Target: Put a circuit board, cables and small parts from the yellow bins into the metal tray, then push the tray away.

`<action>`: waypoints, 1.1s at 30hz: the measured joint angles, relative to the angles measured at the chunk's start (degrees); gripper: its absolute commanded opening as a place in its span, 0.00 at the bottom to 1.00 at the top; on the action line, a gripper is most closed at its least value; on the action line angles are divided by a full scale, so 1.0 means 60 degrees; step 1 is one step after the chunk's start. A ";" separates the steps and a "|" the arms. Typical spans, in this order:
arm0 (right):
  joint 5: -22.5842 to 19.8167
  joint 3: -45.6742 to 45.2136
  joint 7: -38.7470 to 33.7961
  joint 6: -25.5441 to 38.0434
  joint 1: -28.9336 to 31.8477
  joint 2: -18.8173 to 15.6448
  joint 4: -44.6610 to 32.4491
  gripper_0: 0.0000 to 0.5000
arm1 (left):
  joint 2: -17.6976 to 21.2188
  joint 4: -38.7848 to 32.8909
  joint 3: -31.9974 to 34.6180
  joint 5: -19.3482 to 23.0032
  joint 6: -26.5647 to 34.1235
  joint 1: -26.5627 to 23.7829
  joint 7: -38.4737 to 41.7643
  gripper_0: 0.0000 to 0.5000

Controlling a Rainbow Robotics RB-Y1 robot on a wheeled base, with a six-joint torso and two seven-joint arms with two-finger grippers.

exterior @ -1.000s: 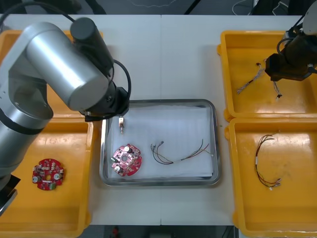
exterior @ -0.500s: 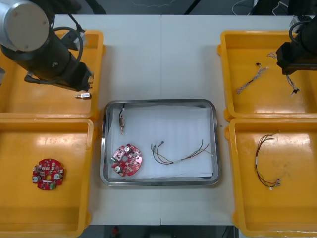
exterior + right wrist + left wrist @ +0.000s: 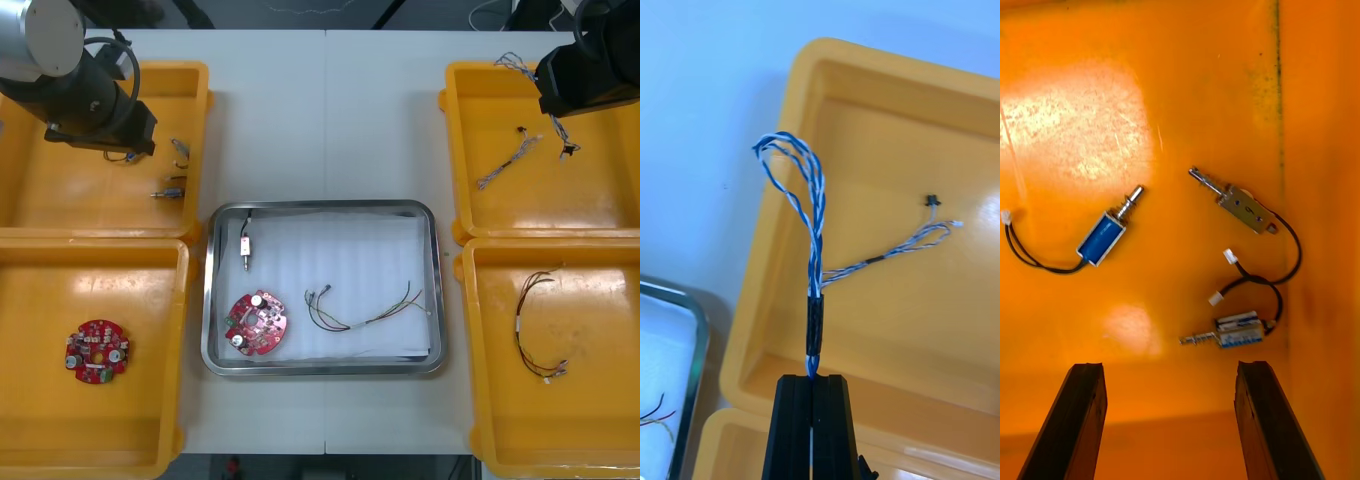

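Twisted blue and white cable (image 3: pixel 817 225), looped, black-sleeved at its base, stood pinched in the right claw (image 3: pixel 812 379) above a yellow bin (image 3: pixel 865 112); left claw (image 3: pixel 1171 367) hung spread above small metal parts (image 3: pixel 1241 210).

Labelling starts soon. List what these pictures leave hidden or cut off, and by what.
Front view: the fingers of the left gripper, open in its wrist view, sit under its own arm, which also covers one of three small metal parts.
Front view: the right gripper and its grip on the twisted blue and white cable are under its wrist.
Right wrist view: the picture edge cuts off the metal tray beyond one corner.
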 measured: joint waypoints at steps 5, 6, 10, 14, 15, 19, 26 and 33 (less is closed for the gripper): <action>-0.0811 0.0040 0.0002 0.0002 0.0452 0.0000 -0.0972 0.00 | 0.0000 0.0909 0.0003 -0.0077 -0.0892 -0.0013 -0.1607 1.00; -0.0928 0.0085 0.0002 0.0002 0.0501 -0.0001 -0.1127 0.00 | 0.0000 0.1047 0.0004 -0.0099 -0.1036 -0.0013 -0.1796 1.00; -0.1464 0.0532 0.0003 0.0002 0.0560 -0.0008 -0.1712 0.00 | 0.0000 0.1551 0.0004 -0.0143 -0.1691 -0.0016 -0.1971 1.00; -0.1957 0.1300 0.0006 0.0002 0.0560 -0.0022 -0.2236 0.00 | -0.0001 0.2073 0.0004 -0.0145 -0.2398 -0.0018 -0.1972 1.00; -0.2057 0.1531 0.0011 0.0002 0.0560 -0.0024 -0.2346 0.00 | -0.0001 0.2195 0.0004 -0.0145 -0.2546 -0.0018 -0.1972 1.00; -0.2247 0.2551 0.0156 -0.0042 0.0560 -0.0034 -0.2631 0.00 | -0.0014 0.2552 0.0004 -0.0145 -0.3037 -0.0019 -0.1973 1.00; -0.1586 0.4091 0.2561 -0.1081 0.0560 0.0049 -0.2757 0.00 | -0.0037 0.3136 -0.0040 -0.0145 -0.4113 -0.0020 -0.1973 1.00; -0.0244 0.5504 0.2971 -0.2141 0.0561 0.0326 -0.2757 0.00 | -0.0042 0.3485 -0.0212 -0.0143 -0.4679 -0.0053 -0.1973 1.00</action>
